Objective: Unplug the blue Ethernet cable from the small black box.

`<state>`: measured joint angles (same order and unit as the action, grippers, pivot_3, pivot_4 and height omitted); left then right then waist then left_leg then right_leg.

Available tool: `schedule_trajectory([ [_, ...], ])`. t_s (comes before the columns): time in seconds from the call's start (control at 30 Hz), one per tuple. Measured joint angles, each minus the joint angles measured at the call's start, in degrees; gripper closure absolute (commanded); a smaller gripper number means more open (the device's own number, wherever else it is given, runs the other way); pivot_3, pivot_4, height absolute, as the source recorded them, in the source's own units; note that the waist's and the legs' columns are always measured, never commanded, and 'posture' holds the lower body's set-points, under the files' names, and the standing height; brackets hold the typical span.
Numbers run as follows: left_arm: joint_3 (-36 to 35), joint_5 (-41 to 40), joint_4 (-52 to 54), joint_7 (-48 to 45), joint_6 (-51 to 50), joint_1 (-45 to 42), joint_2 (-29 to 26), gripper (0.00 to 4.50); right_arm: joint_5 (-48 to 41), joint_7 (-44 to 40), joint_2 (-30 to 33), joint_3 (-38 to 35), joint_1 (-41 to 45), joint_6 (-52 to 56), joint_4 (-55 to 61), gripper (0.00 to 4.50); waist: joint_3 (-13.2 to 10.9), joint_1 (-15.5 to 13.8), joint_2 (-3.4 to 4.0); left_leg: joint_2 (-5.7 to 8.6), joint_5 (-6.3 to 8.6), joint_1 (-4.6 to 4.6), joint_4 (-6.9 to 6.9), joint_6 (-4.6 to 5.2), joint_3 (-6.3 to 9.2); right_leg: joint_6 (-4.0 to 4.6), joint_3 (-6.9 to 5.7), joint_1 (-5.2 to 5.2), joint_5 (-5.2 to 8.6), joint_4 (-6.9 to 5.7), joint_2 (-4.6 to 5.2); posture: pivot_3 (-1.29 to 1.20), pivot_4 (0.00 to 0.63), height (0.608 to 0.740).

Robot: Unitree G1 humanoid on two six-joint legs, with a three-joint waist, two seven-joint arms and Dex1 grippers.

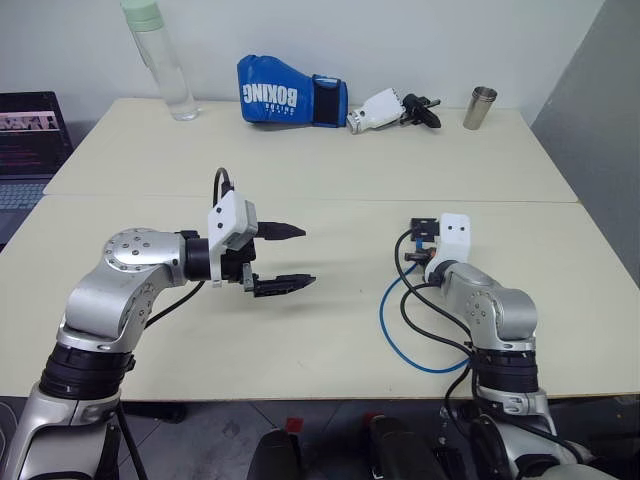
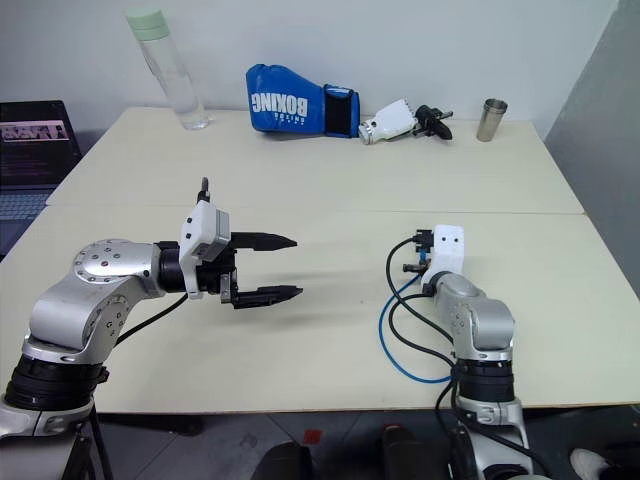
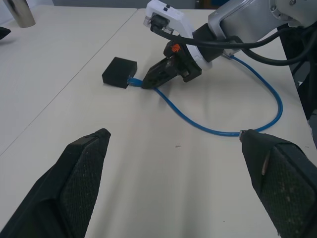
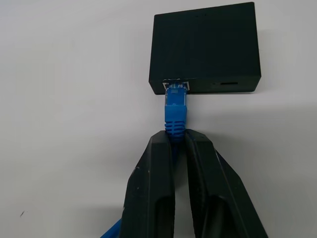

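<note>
The step in hand is the grip on the plug end. The right gripper (image 4: 179, 141) has its two black fingers pressed together on the blue Ethernet cable (image 4: 176, 111), just behind the ribbed boot of the plug, and the plug is still seated in the port of the small black box (image 4: 205, 47). So the cable is seized but not yet out.

I take the box as my landmark. It lies flat on the cream table (image 3: 59, 74), and the plug enters the middle-left part of its near edge. From there the cord runs back under the right gripper and makes a wide loose loop on the table behind it. The left gripper (image 1: 285, 257) hangs well apart from the box, above bare table, with its fingers spread wide and nothing between them.

I think the next move needs a straight pull away from the box, along the line of the plug. The box looks light and nothing holds it, so it may slide with the cable; the free left gripper could press it down. The latch of the plug may also need to be squeezed.

The box is matte, square and flat with sharp corners. The cord is thin, smooth and bright blue. The fingers are hard black plastic, a little glossy.
</note>
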<state>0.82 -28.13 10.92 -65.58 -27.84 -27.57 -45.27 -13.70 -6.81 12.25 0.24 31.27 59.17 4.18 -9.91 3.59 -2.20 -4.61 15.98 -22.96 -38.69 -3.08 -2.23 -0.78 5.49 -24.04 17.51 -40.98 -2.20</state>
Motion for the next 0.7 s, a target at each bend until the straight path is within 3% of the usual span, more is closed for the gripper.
schedule_trajectory([
  [0.13,-0.45,0.12,-0.02,0.13,-0.23,1.16,-0.39,0.0,0.01,-18.99,10.48,12.03,1.03,-8.59,-0.75,4.43,-0.06,0.04,0.09,0.0,0.01,0.0,0.07,0.01,0.0,-0.01,0.0,-0.04,0.0,0.07,-0.06,0.0,0.15,0.74],
  [0.17,-0.67,0.18,-0.02,0.2,-0.38,2.32,-0.73,0.0,0.29,-27.01,13.27,16.38,1.51,-13.99,-0.78,4.43,-0.06,0.04,0.08,-0.02,0.01,-0.02,0.1,0.02,0.02,0.0,-0.02,-0.04,0.01,0.09,-0.07,0.0,0.15,0.74],
  [0.27,-1.17,0.2,-0.04,0.32,-0.57,3.56,-1.22,0.0,1.62,-34.12,14.73,20.63,3.26,-20.13,-2.04,4.43,-0.07,0.01,0.07,-0.03,0.01,-0.05,0.06,0.01,0.06,0.01,-0.03,-0.04,0.01,0.08,-0.07,0.0,0.15,0.74],
  [0.43,-3.14,0.19,-0.01,0.45,-0.95,6.59,-3.97,0.0,7.13,-43.08,14.61,26.69,9.14,-32.62,-9.9,4.45,-0.07,-0.06,0.08,-0.02,0.01,-0.03,-0.02,0.01,0.11,0.01,-0.05,-0.03,0.0,0.04,-0.04,0.0,0.15,0.74],
  [0.63,-5.51,-0.01,0.88,1.07,-2.05,10.38,-5.42,0.0,11.11,-47.52,10.35,28.98,15.49,-37.69,-23.83,4.45,-0.09,-0.46,0.09,-0.02,0.0,-0.05,-0.03,0.01,0.1,0.03,-0.08,-0.04,0.0,0.03,0.05,0.0,0.15,0.74],
  [0.67,-5.78,-0.07,1.32,1.12,-2.24,11.14,-5.83,0.0,11.98,-48.39,10.07,29.17,16.37,-39.09,-25.4,3.89,-0.09,-0.43,0.09,-0.02,0.0,-0.03,-0.03,0.01,0.09,0.03,-0.08,-0.03,0.0,0.03,0.06,0.0,0.15,0.74],
  [0.7,-5.78,-0.08,1.63,1.13,-2.39,11.34,-6.0,0.0,12.43,-48.69,9.99,29.23,16.75,-39.69,-26.04,3.72,-0.08,-0.41,0.09,-0.02,0.0,-0.04,-0.04,0.01,0.1,0.03,-0.08,-0.03,0.0,0.02,0.06,0.0,0.15,0.74],
])
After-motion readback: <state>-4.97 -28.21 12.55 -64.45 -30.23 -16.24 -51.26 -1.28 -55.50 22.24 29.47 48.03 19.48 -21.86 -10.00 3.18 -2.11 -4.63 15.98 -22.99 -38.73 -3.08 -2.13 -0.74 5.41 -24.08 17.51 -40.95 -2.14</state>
